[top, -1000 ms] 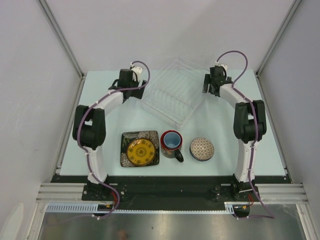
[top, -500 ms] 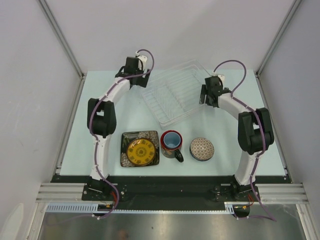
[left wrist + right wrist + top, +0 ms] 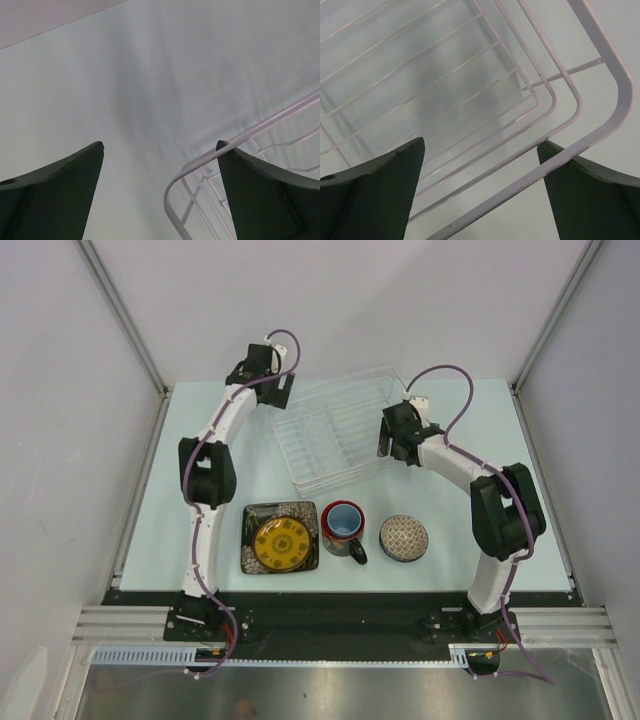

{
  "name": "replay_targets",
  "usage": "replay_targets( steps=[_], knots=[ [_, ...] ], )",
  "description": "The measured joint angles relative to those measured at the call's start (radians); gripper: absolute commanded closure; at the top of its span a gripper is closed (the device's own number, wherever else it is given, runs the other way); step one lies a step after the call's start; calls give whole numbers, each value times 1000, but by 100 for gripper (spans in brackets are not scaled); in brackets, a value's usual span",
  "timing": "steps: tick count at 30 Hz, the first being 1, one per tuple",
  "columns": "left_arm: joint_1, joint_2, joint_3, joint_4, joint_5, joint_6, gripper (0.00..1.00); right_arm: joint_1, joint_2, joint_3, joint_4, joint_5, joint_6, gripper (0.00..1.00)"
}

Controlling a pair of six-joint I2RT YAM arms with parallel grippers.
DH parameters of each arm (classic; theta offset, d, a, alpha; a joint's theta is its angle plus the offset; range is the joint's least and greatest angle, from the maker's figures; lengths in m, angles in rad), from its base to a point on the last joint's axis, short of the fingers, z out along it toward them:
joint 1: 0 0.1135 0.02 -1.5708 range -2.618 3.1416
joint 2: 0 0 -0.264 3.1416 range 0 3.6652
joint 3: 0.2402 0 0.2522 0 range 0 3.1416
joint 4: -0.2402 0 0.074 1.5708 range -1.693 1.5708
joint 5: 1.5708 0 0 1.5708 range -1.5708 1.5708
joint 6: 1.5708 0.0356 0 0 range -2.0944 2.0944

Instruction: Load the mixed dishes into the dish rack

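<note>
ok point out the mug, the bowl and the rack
mug (image 3: 343,521), top view, on its light-blue inside
bowl (image 3: 403,537), top view, on its patterned inside
rack (image 3: 335,435), top view, on its bare ribbed floor

Within a second, the dish rack (image 3: 335,430) has swung round from its diamond-like skew and slid a little leftward, its near corner moving away from the red mug (image 3: 343,525). The right gripper (image 3: 390,438) has moved in with it, leftward and nearer the mug. The left gripper (image 3: 276,388) has stretched farther from the mug, to the rack's far-left corner.
</note>
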Motion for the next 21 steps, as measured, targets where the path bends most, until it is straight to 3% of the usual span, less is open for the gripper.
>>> replay_targets(
  steps=[6,9,16,21],
  knots=[
    [-12,1,28,-73,21,-12,1,13,-82,-9,-74,22,12,0],
    [-12,-49,-35,-87,49,-29,0,11,-119,-9,-113,10,-9,0],
    [-8,-178,-137,-17,79,-74,0,17,-102,-9,-176,-95,-67,0],
    [-7,-188,-152,12,79,-83,0,18,-78,-5,-156,-102,-62,0]
  ],
)
